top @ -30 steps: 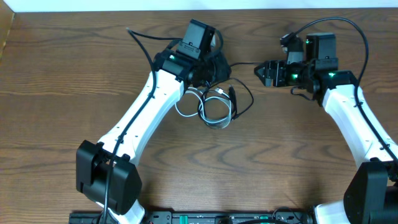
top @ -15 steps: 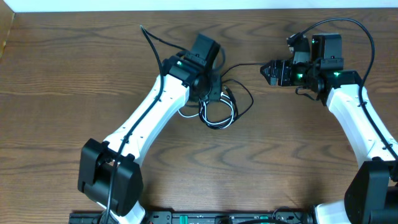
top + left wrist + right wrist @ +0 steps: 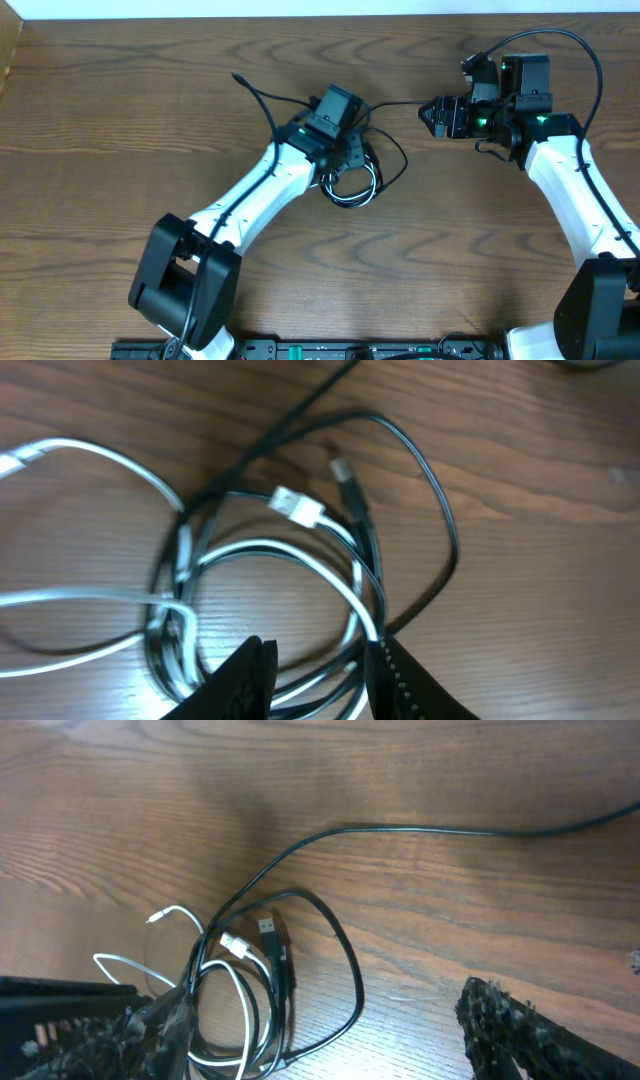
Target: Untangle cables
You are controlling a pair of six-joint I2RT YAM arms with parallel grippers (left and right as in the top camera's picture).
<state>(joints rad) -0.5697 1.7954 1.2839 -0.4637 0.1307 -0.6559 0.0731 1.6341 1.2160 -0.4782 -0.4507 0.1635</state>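
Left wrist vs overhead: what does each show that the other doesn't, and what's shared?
Left wrist only: the white plug and black plug, clearly, side by side, with strands passing between the fingers of the left gripper. Overhead only: the right gripper, apart from the coil, and the black cable stretching toward it. Both: the white cable and black cable looped together on the table.

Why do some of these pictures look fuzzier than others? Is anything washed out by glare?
Overhead: evenly lit and sharp, the table grain crisp, small green lights glowing. Left wrist: slightly soft overall, the white cable shining bright, the left gripper's fingers blurred at the bottom edge. Right wrist: the black cable fairly clear, but the right gripper's fingers are grainy and out of focus.
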